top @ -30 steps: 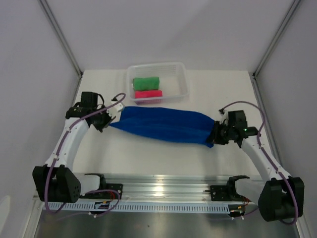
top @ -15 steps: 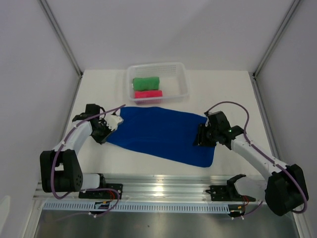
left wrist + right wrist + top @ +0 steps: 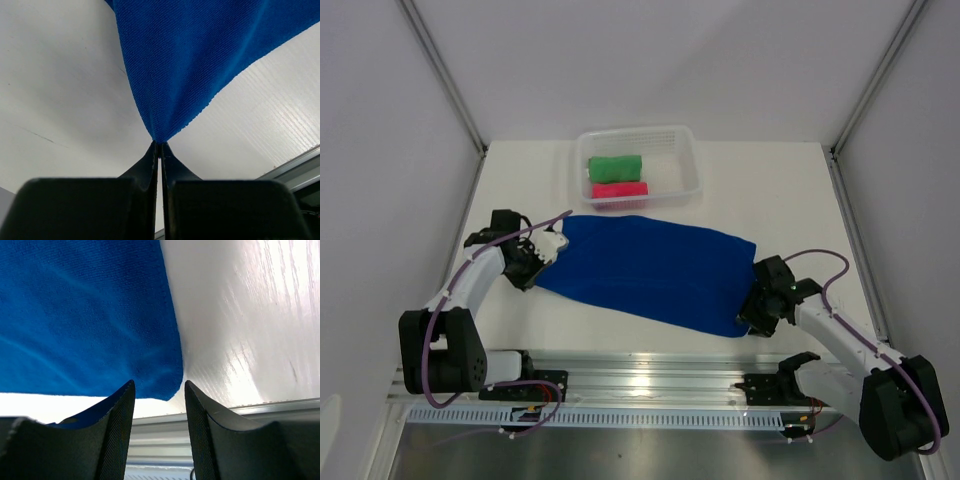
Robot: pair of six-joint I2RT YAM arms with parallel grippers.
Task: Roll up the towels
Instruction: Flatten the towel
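Our left fingers (image 3: 152, 162) pinch a corner of the blue towel (image 3: 655, 270); right fingers (image 3: 120, 415) gape, holding nothing (basket (image 3: 690, 160) well beyond).

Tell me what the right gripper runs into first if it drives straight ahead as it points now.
The blue towel: its near corner lies flat on the table directly before the open right gripper. How close is hard to judge, but nothing else seems to stand in between.
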